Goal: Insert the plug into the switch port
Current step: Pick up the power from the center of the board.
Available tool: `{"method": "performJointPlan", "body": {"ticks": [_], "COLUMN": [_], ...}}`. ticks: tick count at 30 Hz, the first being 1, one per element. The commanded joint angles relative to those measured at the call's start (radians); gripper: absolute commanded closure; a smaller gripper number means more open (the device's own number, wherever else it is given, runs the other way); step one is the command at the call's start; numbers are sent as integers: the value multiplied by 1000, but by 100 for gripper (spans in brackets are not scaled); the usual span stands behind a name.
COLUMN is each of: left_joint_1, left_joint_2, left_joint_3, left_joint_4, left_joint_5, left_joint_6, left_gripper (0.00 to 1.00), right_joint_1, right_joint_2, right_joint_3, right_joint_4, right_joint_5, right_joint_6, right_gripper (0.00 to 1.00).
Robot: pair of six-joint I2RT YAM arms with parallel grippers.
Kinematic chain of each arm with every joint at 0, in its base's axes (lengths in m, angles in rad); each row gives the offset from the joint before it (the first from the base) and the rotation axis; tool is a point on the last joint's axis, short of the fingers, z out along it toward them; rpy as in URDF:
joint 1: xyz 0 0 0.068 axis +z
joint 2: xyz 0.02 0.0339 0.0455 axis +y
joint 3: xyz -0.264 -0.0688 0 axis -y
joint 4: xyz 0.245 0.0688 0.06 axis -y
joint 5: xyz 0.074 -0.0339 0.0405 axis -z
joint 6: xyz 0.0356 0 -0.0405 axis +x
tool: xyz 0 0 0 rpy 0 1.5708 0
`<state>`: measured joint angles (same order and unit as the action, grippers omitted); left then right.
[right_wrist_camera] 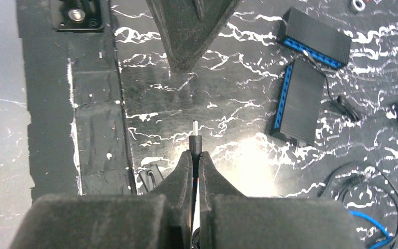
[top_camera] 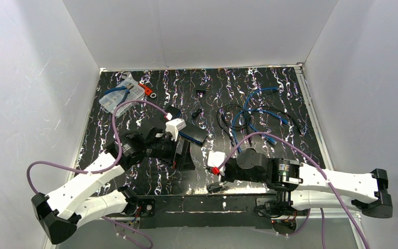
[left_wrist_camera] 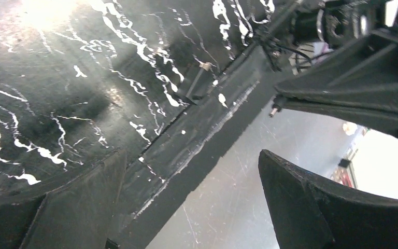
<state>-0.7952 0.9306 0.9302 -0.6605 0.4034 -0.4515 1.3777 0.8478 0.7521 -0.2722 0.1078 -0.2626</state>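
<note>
My right gripper (right_wrist_camera: 194, 154) is shut on a thin black barrel plug (right_wrist_camera: 195, 140). Its metal pin sticks out forward, high over the black marbled mat. In the right wrist view two black switches with blue port rows lie ahead to the right, one nearer (right_wrist_camera: 298, 101) and one farther (right_wrist_camera: 316, 36). In the top view one switch (top_camera: 196, 136) lies beside the left arm. My left gripper (left_wrist_camera: 190, 155) is open and empty over the mat's near edge. One of its fingers (right_wrist_camera: 186, 31) points down just ahead of the plug. The plug tip (left_wrist_camera: 273, 111) also shows in the left wrist view.
Blue and black cables (top_camera: 254, 116) lie coiled at the right back. A clear plastic box (top_camera: 118, 97) with a red part stands at the left back. A small black connector (right_wrist_camera: 150, 179) lies by the black near-edge strip (right_wrist_camera: 96, 104).
</note>
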Motion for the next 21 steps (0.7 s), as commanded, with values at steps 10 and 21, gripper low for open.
{"method": "performJointPlan", "body": {"ticks": [10,21], "left_joint_1": [167,309], "left_joint_2": [233,519], "left_joint_3": [22,193], "left_joint_4": [109,157], "left_joint_5": [-179,-304], "left_joint_6": [-70,-55], "left_gripper": [2,2], "right_joint_1": [-28,-37], "right_joint_2": [18,-21], "right_joint_3": [-117,-151], "right_joint_4": [105,150], "right_joint_5": [339,375], "right_joint_6": [209,222], "right_gripper": [99,99]}}
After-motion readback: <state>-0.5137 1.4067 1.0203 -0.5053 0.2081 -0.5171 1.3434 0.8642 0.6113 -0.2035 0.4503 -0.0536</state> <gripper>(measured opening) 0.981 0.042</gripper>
